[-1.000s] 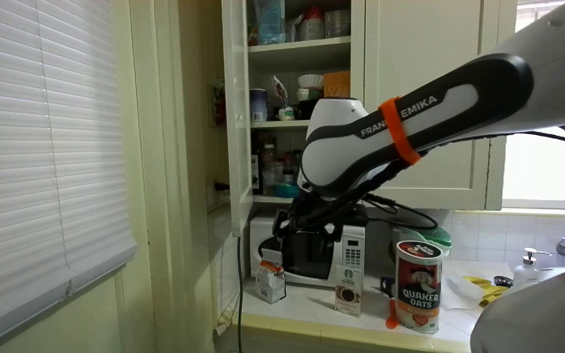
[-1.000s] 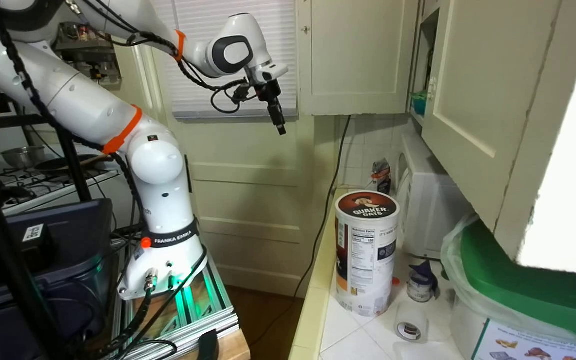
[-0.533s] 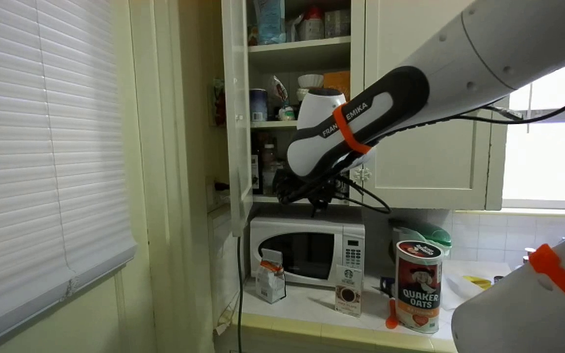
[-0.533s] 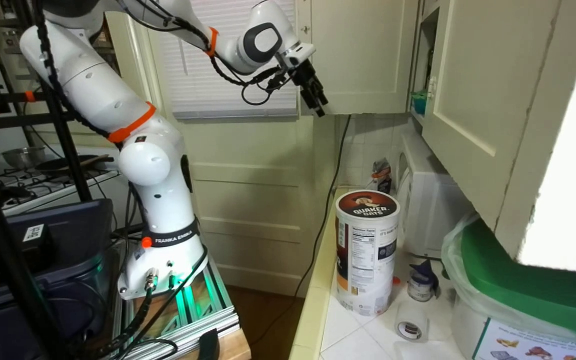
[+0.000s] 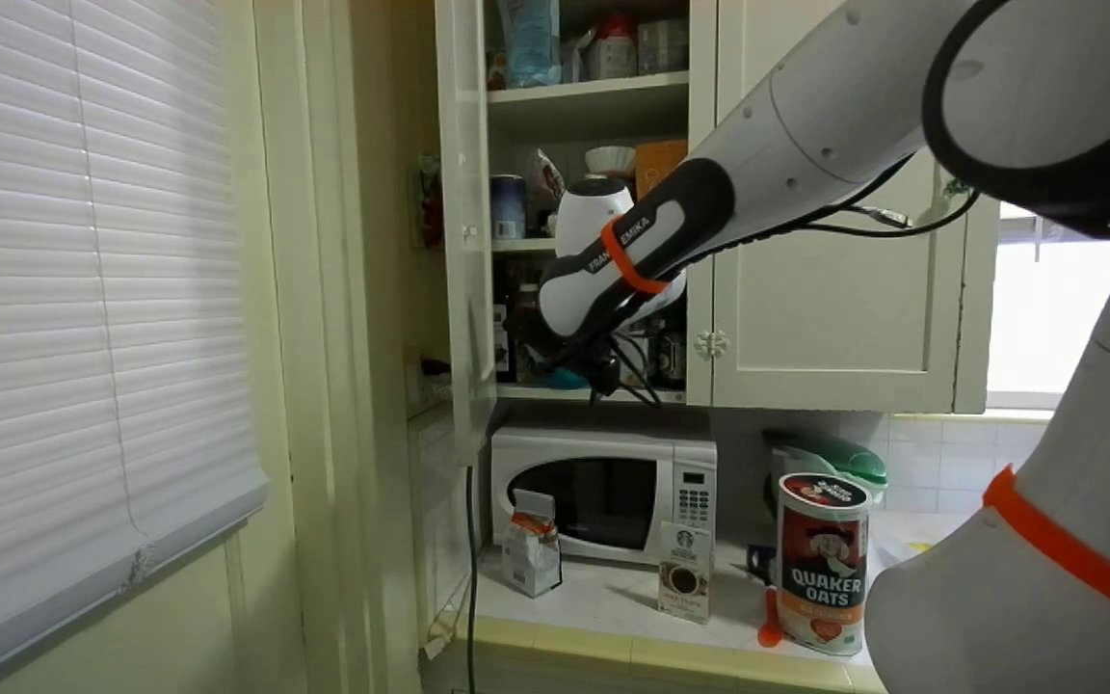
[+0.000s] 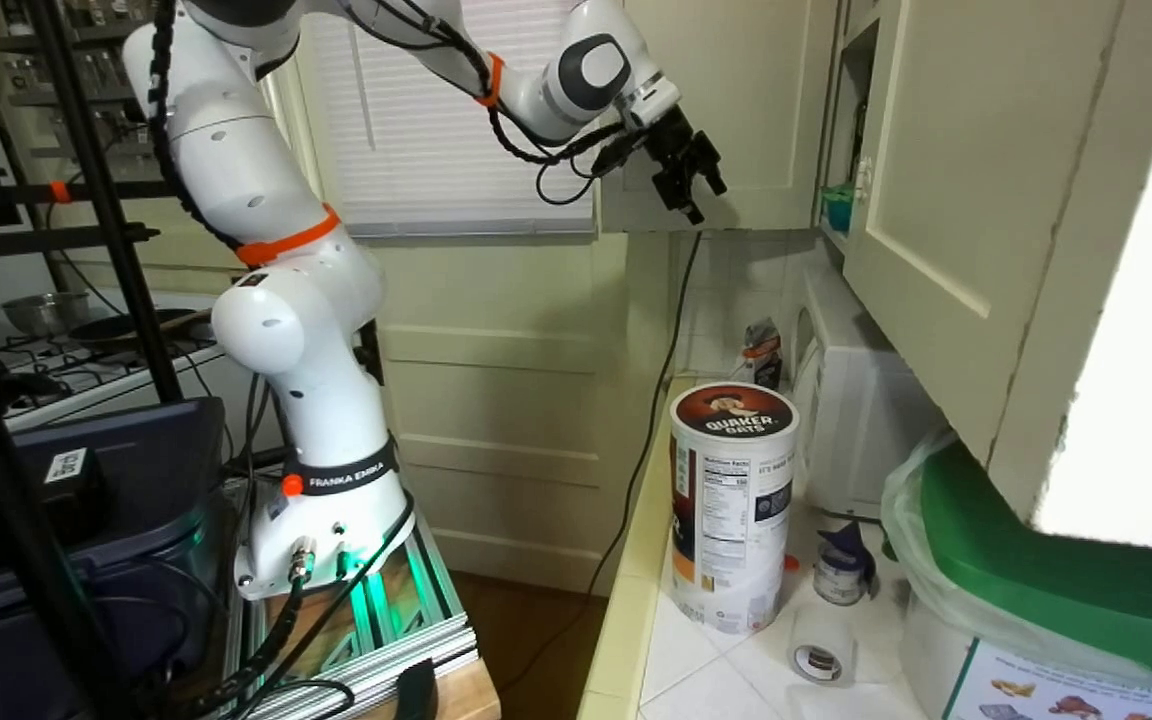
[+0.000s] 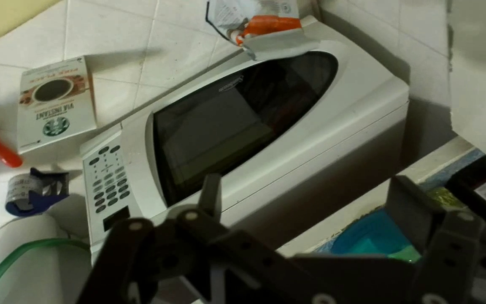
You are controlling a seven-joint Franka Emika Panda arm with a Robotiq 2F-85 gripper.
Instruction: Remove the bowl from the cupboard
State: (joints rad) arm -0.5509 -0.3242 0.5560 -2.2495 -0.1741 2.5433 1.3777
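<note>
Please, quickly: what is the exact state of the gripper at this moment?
Gripper: open, jaws standing well apart, holding nothing.

- Bowl (image 6: 839, 212): teal, round, upright; sits on bottom shelf (image 5: 516, 392) of cupboard (image 5: 700, 328), near front edge; partly hidden in every view.
- Cupboard: cream-white, with three shelves in sight; open at one panelled door (image 5: 465, 231), shut at the next door (image 5: 834, 308).
</note>
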